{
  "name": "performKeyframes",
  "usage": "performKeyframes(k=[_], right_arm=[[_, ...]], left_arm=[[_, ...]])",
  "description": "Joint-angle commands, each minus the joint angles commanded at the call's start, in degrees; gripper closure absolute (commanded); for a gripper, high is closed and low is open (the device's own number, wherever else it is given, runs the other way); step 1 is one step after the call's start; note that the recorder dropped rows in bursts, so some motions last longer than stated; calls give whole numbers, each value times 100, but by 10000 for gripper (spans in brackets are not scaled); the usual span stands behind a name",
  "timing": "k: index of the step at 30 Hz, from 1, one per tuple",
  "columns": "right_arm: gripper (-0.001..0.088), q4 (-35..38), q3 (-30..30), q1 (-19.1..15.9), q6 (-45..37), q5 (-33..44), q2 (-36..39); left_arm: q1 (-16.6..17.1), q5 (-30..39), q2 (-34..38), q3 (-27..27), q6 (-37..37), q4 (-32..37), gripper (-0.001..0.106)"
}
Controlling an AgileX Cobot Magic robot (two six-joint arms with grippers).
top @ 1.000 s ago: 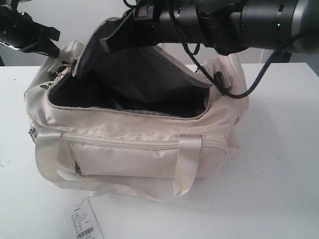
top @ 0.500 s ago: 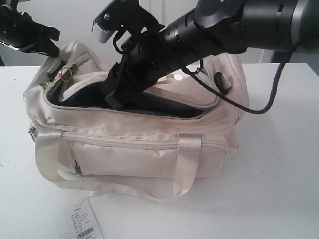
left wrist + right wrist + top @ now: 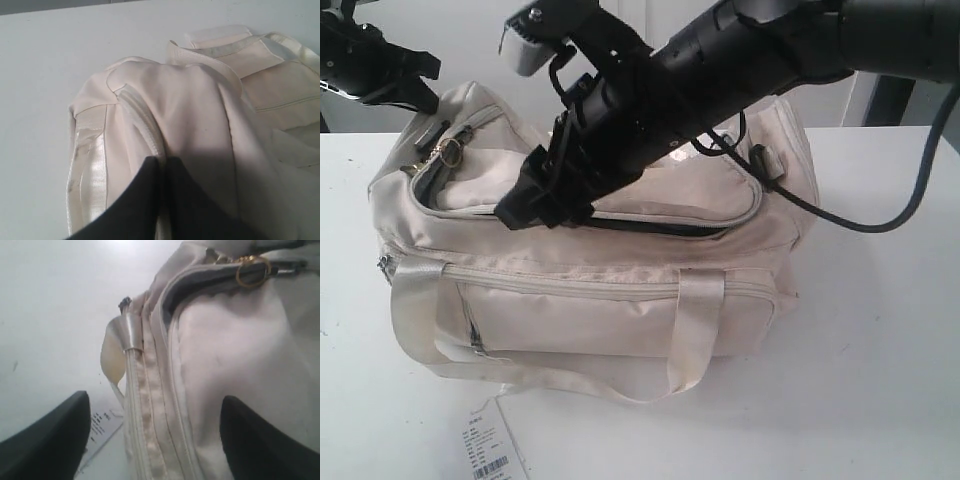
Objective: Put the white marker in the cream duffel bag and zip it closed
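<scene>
Vs 1 s ago: top flap, then held up wide w/ dark lining on show, now down flat on cream duffel bag (image 3: pixel 610 300); only a thin dark slit left along front zip edge. R gripper (image 3: pixel 535 205), then up behind the raised flap, now low over bag top toward 9 o'clock end, jaws spread wide, nothing between. L gripper (image 3: pixel 425 85) same spot at 10 o'clock of bag, jaws pressed together on a ridge of bag-end cloth.

White marker: not seen in any view, place can't be told.

Bag sits mid table (image 3: pixel 880 350), zip pull w/ gold charm (image 3: pixel 450 150) at 9 o'clock end. Bare tabletop from 3 to 5 o'clock; paper tag (image 3: pixel 492 448) at 7 o'clock, near front edge. R arm crosses over bag from 2 o'clock, black cable (image 3: pixel 880 215) looping at 3.

Matte soft cream cloth, slumped, creased; shiny satin strap handles (image 3: pixel 695 320); grey zip tape; smooth white table.
</scene>
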Motion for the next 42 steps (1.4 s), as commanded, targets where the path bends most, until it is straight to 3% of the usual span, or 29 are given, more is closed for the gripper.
performKeyframes(k=[3, 5, 12, 21, 25, 30, 42], right_arm=[[188, 165, 0, 15, -14, -15, 26], [188, 165, 0, 15, -14, -15, 35], [188, 370, 0, 159, -178, -354, 63], [243, 384, -22, 817, -1062, -2069, 358], [247, 384, -169, 969, -1298, -2352, 721], [247, 384, -396, 1068, -1580, -2450, 1124], [247, 372, -893, 1146, -1690, -3293, 1848]], left_arm=[[0, 19, 0, 0, 0, 0, 388], [0, 4, 0, 0, 0, -33, 253], [0, -74, 21, 0, -33, 90, 313], [169, -75, 365, 0, -194, -199, 317], [166, 83, 411, 0, 140, -635, 453], [166, 246, 411, 0, 410, -1036, 1049], [166, 384, 411, 0, 385, -1140, 1047]])
